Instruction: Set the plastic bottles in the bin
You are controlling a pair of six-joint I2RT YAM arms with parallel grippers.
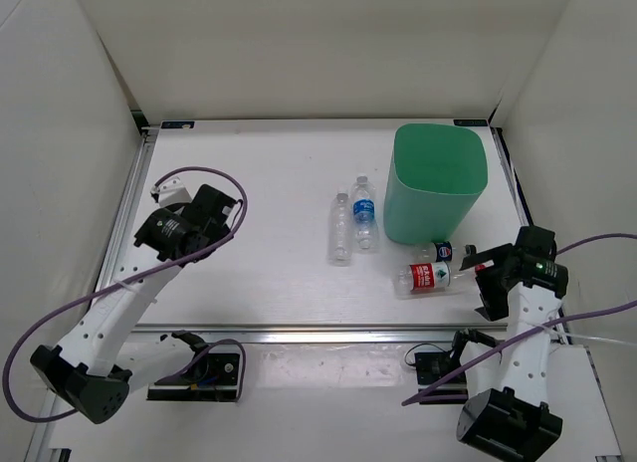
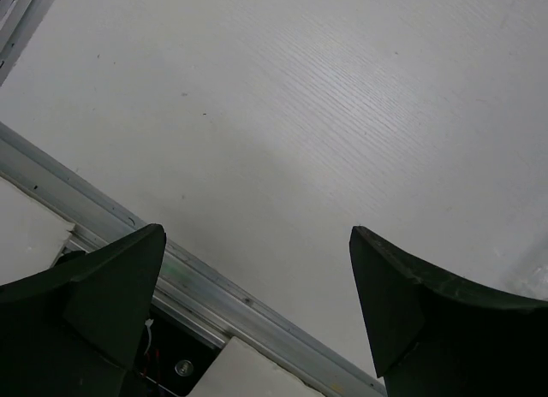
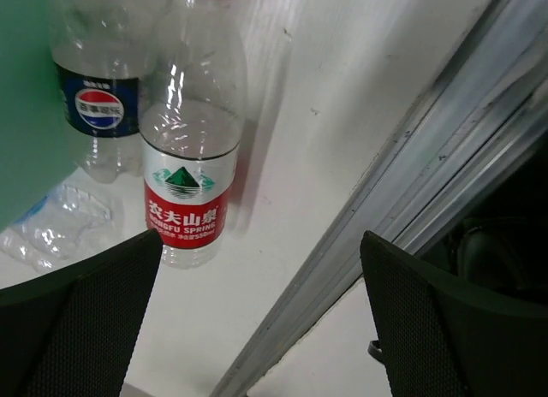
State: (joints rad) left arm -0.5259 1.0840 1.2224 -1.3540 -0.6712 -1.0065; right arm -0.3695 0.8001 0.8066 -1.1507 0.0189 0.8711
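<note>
surface: white wood-grain table (image 1: 259, 183), aluminium rail (image 1: 328, 333) along its near edge | far right: mint-green bin (image 1: 430, 215) standing upright | centre, left of bin: unlabelled bottle (image 1: 341, 231) and blue-labelled bottle (image 1: 364, 215) lying side by side | bin's near side: dark-blue-labelled bottle (image 1: 439, 251) lying just beside it, red-labelled bottle (image 1: 428, 276) lying alongside

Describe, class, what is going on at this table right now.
Two robot arms are clearing plastic bottles into a mint-green bin, but no bottle has gone in yet. All four lie on the white table: the red-labelled bottle and dark-blue-labelled bottle by the bin's base, and the blue-labelled bottle and unlabelled bottle side by side to its left. The right claw is open near the red-labelled bottle, gripping nothing. The left claw is open over bare table.
</note>
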